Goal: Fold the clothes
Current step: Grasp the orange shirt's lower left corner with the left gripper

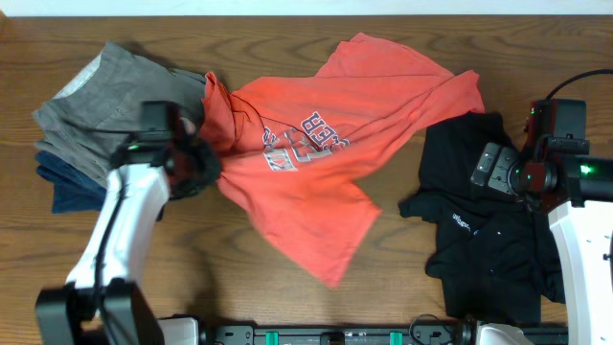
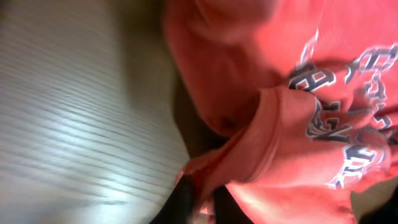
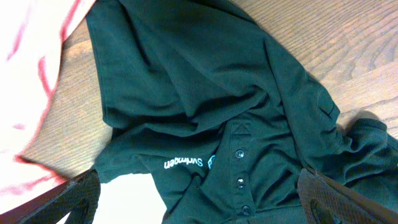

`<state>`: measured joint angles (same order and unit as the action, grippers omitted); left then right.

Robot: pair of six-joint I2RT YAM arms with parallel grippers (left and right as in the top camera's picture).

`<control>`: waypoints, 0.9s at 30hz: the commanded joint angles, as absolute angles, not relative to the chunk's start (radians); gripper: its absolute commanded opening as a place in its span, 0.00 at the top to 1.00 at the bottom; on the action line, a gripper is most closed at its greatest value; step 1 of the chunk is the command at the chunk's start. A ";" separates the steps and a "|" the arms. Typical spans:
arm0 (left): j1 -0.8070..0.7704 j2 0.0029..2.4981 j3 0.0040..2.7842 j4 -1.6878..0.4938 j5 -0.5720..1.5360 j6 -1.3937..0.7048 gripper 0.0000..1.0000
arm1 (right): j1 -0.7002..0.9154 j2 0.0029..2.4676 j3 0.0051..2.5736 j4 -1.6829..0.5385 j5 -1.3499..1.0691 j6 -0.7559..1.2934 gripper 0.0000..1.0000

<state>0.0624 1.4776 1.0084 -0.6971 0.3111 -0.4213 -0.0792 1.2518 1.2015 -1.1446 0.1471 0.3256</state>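
Note:
A coral-red T-shirt [image 1: 326, 144] with navy-and-white lettering lies crumpled across the middle of the table. My left gripper [image 1: 196, 153] is shut on its left edge; the left wrist view shows red fabric [image 2: 267, 143] pinched between the dark fingers [image 2: 202, 199]. A black button-front shirt [image 1: 488, 230] lies at the right. My right gripper [image 1: 498, 168] hovers over it, open and empty; the right wrist view shows the black shirt [image 3: 217, 112] between the wide-apart fingers [image 3: 199, 199]. Folded grey [image 1: 105, 96] and navy [image 1: 62, 182] garments are stacked at the left.
The wooden table [image 1: 230, 278] shows between the garments and along the front. The red shirt's right sleeve [image 1: 455, 96] reaches towards the black shirt. A black rail [image 1: 335, 335] runs along the front edge.

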 commanded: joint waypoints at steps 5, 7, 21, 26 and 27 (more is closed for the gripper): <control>0.037 1.452 1.018 -0.870 0.358 -0.401 0.02 | -0.093 1.248 1.209 -1.145 0.154 0.313 0.01; 0.002 1.460 1.011 -0.919 0.358 -0.401 0.02 | -0.093 1.248 1.209 -1.146 0.153 0.313 0.01; -0.276 1.470 0.743 -0.653 0.358 -0.625 0.02 | -0.093 1.248 1.209 -1.164 0.149 0.313 0.01; -0.339 1.470 0.650 -0.488 0.358 -0.676 0.01 | -0.093 1.248 1.209 -1.164 0.149 0.313 0.01; -0.350 1.470 0.637 -0.455 0.358 -0.676 0.01 | -0.093 1.248 1.209 -1.163 0.149 0.314 0.01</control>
